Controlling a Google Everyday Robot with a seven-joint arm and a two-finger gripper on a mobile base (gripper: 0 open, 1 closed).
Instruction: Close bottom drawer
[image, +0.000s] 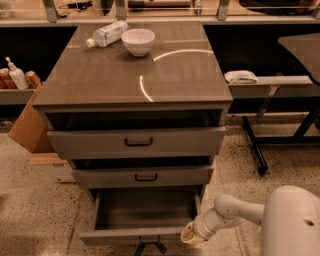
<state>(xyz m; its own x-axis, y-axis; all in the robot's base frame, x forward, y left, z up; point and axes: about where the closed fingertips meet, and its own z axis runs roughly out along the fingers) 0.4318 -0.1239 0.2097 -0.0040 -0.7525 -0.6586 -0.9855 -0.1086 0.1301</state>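
The bottom drawer (135, 236) is pulled out of the grey-brown cabinet, and its deep box (145, 207) stands open and empty. Its front panel is the narrowest of the three, and its black handle sits at the lower frame edge. My gripper (189, 235) is at the end of the white arm coming in from the lower right. It is right at the right end of the drawer's front panel, touching it or very nearly so.
The middle drawer (142, 176) and top drawer (135, 142) stick out slightly above. A white bowl (138, 40) and a plastic bottle (107, 34) lie on the cabinet top. A cardboard box (27, 125) stands at the left, and a black table leg (254, 145) at the right.
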